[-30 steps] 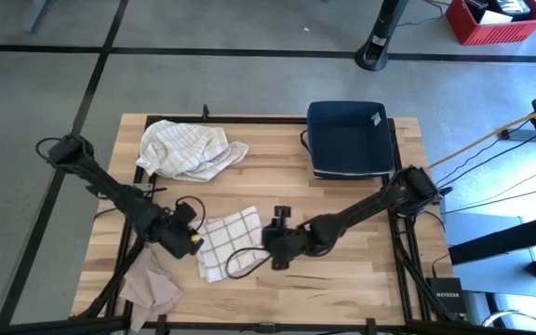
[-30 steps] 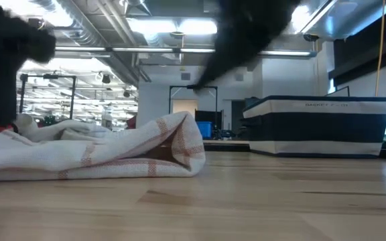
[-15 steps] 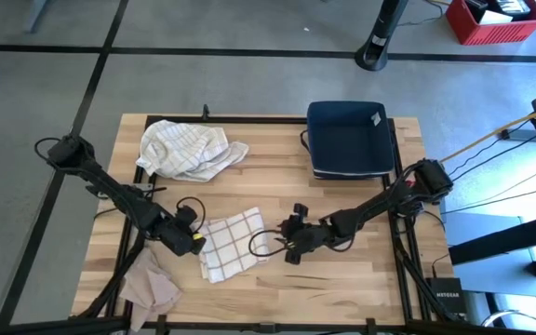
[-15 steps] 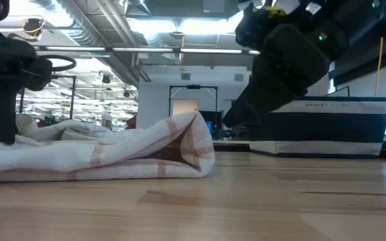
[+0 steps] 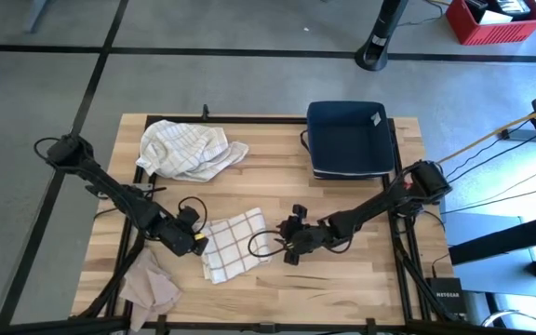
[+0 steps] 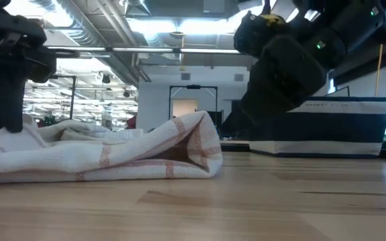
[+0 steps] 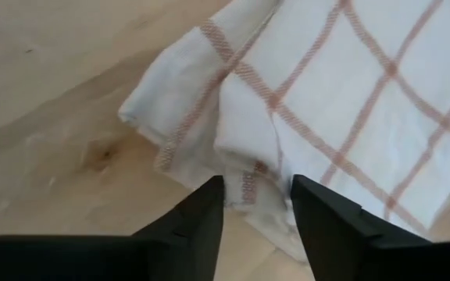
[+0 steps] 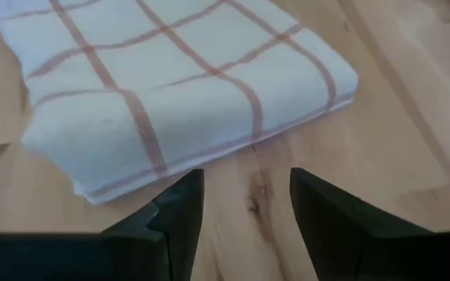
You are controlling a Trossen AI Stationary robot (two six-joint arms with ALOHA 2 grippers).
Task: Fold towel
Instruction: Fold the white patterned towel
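- The checked towel (image 5: 234, 244) lies folded on the wooden table (image 5: 361, 279), near the front edge and between the two arms; in the right wrist view it is a flat stack with red lines (image 8: 170, 86), its layered edge facing that camera.
- The left gripper (image 7: 256, 204) is down at the towel's left side; its fingers (image 7: 198, 215) straddle a rumpled corner where the layers bunch, with cloth in the gap; the jaws are parted and I cannot tell whether they pinch the cloth yet.
- The right gripper (image 8: 241, 199) sits just off the towel's right edge, over bare wood; its jaws are apart and hold nothing.
- Handling, as a judgement: the cloth looks light, soft and limp; it will sag and drag rather than keep its shape, and the layers may slide apart if only the top one is caught; nothing fragile about it.
- Best hold is probably at a corner or along a hemmed edge, taking all layers together; the bunched left corner gives the left fingers something to bite.
- The low view shows the right end of the towel (image 6: 193, 144) puffed up, not pressed flat; the fold may want smoothing.
- A second crumpled towel (image 5: 189, 149) and a dark basket (image 5: 347, 140) lie well apart at the back; a beige cloth (image 5: 152, 284) hangs at the front left corner.
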